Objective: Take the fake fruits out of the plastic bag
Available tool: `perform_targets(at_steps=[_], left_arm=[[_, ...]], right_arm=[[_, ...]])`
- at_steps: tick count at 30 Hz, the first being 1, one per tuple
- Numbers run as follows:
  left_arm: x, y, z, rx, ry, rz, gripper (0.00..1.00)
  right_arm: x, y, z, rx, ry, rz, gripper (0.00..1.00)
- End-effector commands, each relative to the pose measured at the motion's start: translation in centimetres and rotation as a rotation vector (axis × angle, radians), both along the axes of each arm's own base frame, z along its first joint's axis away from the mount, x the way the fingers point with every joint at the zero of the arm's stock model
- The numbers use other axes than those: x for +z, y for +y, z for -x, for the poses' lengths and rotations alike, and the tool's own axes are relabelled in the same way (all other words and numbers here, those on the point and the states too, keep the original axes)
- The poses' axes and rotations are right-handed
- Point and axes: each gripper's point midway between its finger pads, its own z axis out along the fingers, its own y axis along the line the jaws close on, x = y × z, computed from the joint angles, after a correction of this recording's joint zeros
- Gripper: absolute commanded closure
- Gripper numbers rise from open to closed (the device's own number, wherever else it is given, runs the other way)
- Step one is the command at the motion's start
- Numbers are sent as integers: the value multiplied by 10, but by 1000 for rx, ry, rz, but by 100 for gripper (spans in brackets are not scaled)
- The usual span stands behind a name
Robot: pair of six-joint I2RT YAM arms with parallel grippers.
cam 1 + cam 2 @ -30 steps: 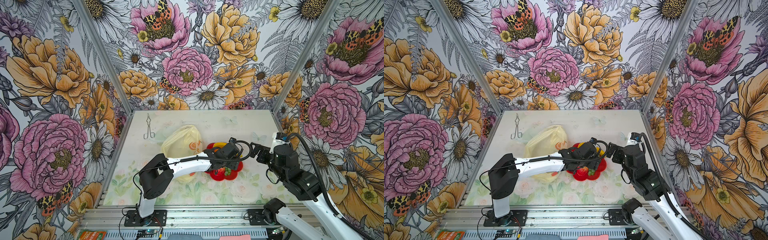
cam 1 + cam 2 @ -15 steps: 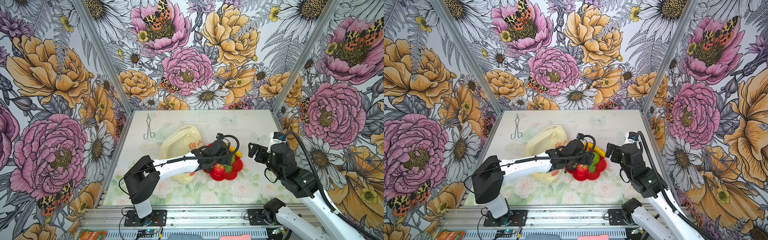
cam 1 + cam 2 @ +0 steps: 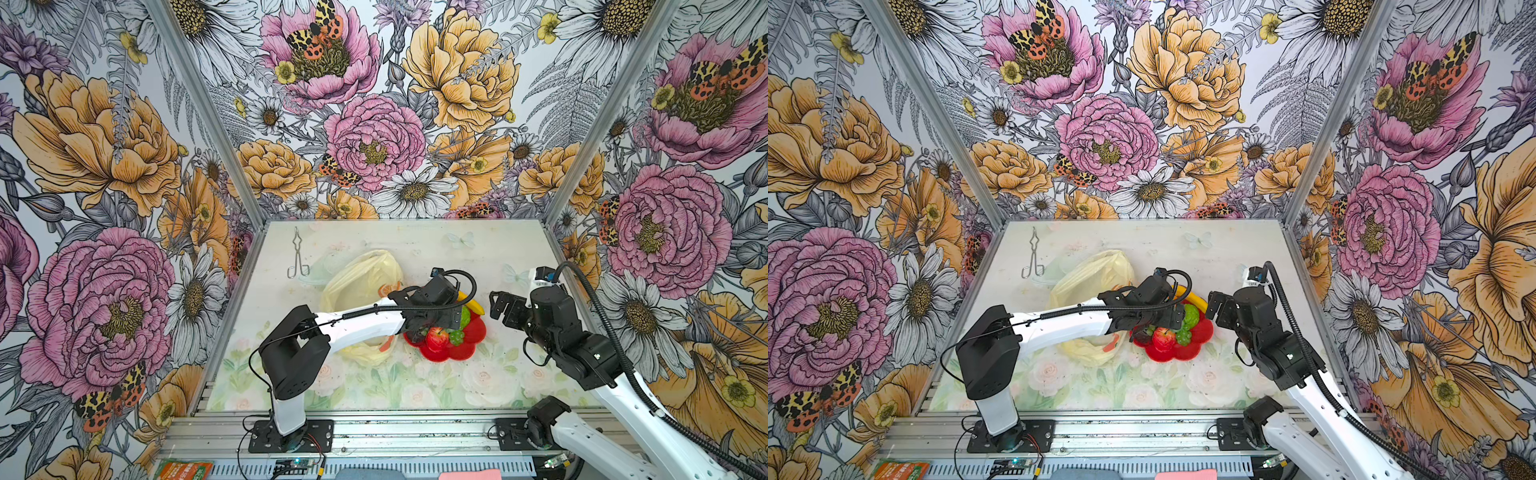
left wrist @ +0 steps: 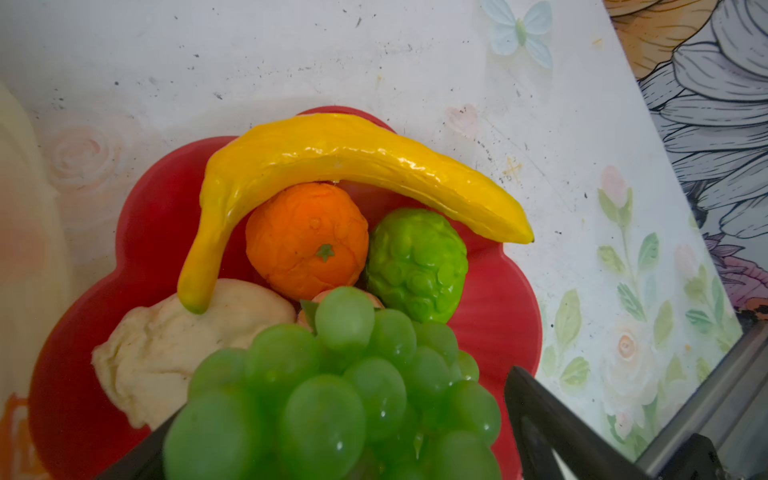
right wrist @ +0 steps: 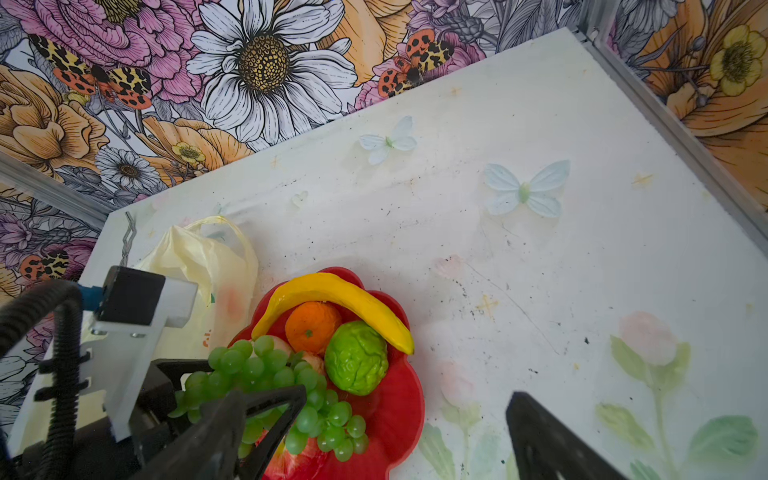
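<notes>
Shows the fake fruits [image 5: 324, 328] heaped on a red plate [image 5: 401, 415] beside the slumped plastic bag [image 3: 357, 278], left pincer [image 4: 345, 407] spread loose around the grape bunch [image 5: 270, 374], seemingly to drop it there, and right pincer [image 3: 498, 306] gaping empty above the worktop [image 5: 540, 270].

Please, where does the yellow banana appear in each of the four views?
In a top view: banana at the far right rim of the red plate.
In a top view: the same spot.
Left wrist: banana arching over the orange.
Right wrist: banana over the same orange.
Shared landmark: the red plate.
</notes>
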Motion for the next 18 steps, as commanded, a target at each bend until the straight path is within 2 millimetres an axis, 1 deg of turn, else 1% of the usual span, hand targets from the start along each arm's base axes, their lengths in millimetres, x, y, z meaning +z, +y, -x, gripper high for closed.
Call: perform_targets(at_steps=[1, 6, 8, 9, 10, 15, 18], left_arm=[[4, 10, -4, 6, -27, -67, 2], [18, 16, -7, 19, -114, -157, 4], [28, 17, -6, 17, -171, -215, 3], [21, 17, -7, 11, -182, -259, 2], [19, 16, -7, 6, -192, -285, 1], [32, 15, -6, -4, -293, -370, 1], [34, 18, -8, 10, -282, -359, 1]], right_arm=[[3, 0, 0, 4, -12, -10, 1], [-5, 0, 0, 3, 6, 3, 0], [-6, -1, 0, 1, 10, 6, 0], [-7, -1, 0, 2, 11, 8, 1], [-6, -1, 0, 2, 10, 9, 0], [-9, -1, 0, 6, 13, 24, 0], [-11, -2, 0, 4, 18, 27, 1]])
